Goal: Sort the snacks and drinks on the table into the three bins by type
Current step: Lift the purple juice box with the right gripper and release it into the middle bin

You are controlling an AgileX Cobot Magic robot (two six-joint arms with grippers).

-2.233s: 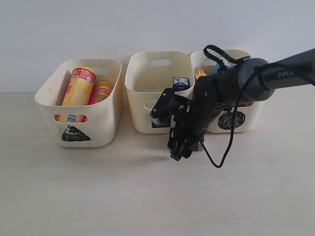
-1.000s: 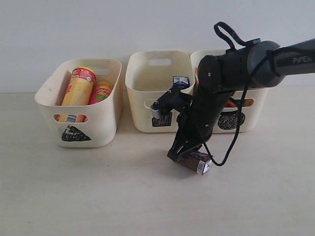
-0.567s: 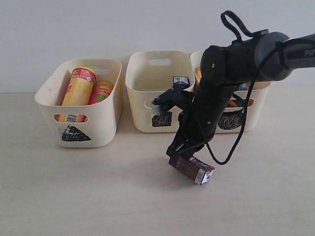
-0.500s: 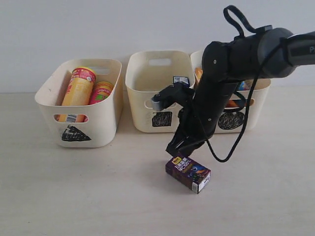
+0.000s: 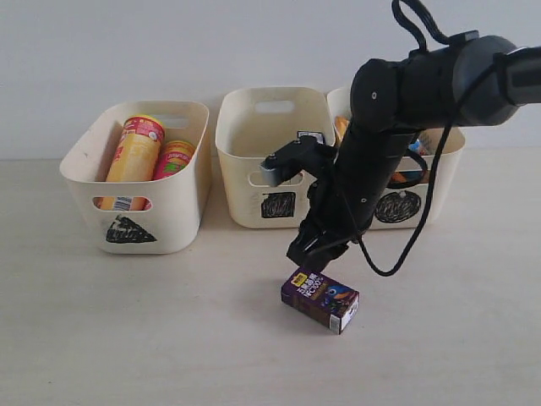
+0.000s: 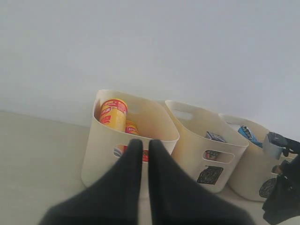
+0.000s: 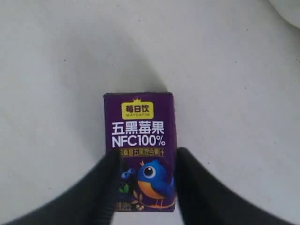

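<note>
Dark carton (image 5: 319,298) lies flat on the worktop (image 5: 169,338), out in front of the square and circle bins. Right tool (image 5: 308,254) hangs just above its far-left end, fingers apart and not touching it. In the right wrist view the two fingers straddle the carton's lower half and nothing is gripped.

Carton print, from the right wrist view: yellow badge "莓日饮 MAYDAYIN", then "五黑莓果 NFC100%" in white on deep purple. Below that is one line too small to read, and a bluebird with an orange breast. The end face seen from the exterior view is white.

Left to right:
- Left tool (image 6: 144,157) is up off the worktop facing the bins, fingers together with only a slit between them, holding nothing.
- Triangle bin (image 5: 173,211) holds the yellow tube (image 5: 135,152) leaning against the left wall. The pink tube (image 5: 175,158) is beside it, lower. Tube labels are not legible.
- Square bin (image 5: 241,169) has a second carton (image 6: 214,137) at its right side, blue top up.
- Circle bin (image 5: 444,186) holds the blue packet (image 6: 246,133). The orange edge at the rim (image 5: 342,127) is probably the bag, but it is mostly hidden.

Right arm (image 5: 423,80) and its cable loop cross in front of the circle bin, covering most of its contents and part of the circle mark. The arm's wrist also overlaps the square bin's right front corner.
</note>
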